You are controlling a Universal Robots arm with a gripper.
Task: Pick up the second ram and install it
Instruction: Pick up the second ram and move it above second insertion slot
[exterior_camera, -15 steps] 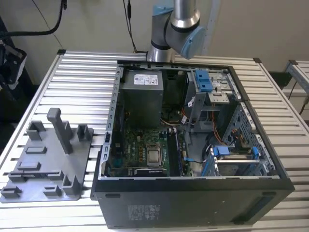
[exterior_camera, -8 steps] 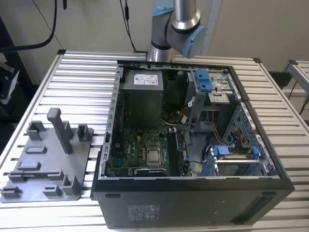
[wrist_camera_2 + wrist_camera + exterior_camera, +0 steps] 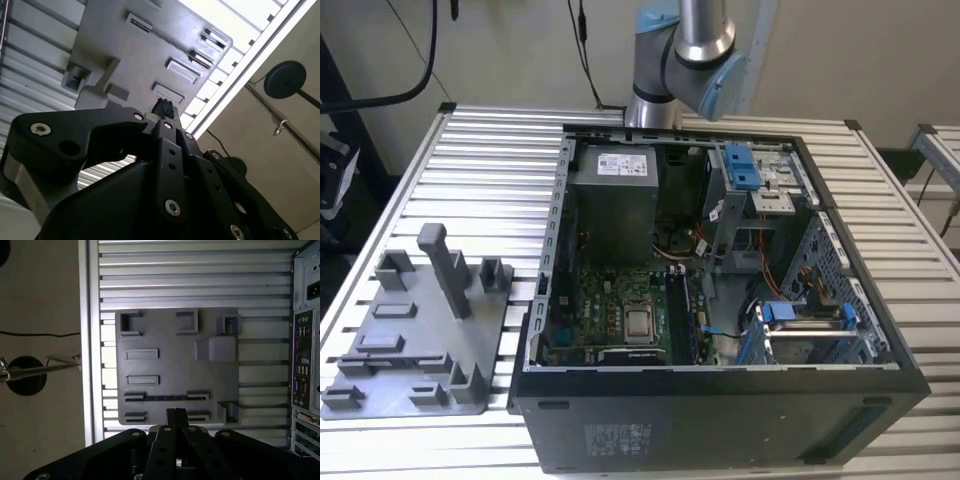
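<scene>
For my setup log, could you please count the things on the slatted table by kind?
Computer case: 1
Grey tray: 1
Memory stick, lying in the tray: 1
Total: 3

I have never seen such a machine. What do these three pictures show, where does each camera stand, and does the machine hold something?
This is a robot arm that ends in a two-finger gripper. The exterior view comes from a camera off the arm. It shows a slatted metal table bearing an open computer case and, on the exterior view's left, a grey holder plate. Both wrist views come from cameras riding on the arm, looking past the gripper at that plate. In the first wrist view a thin dark strip, the second ram, lies in a slot of the plate. The gripper hangs above the plate, shut, and I see nothing held in it.
</scene>
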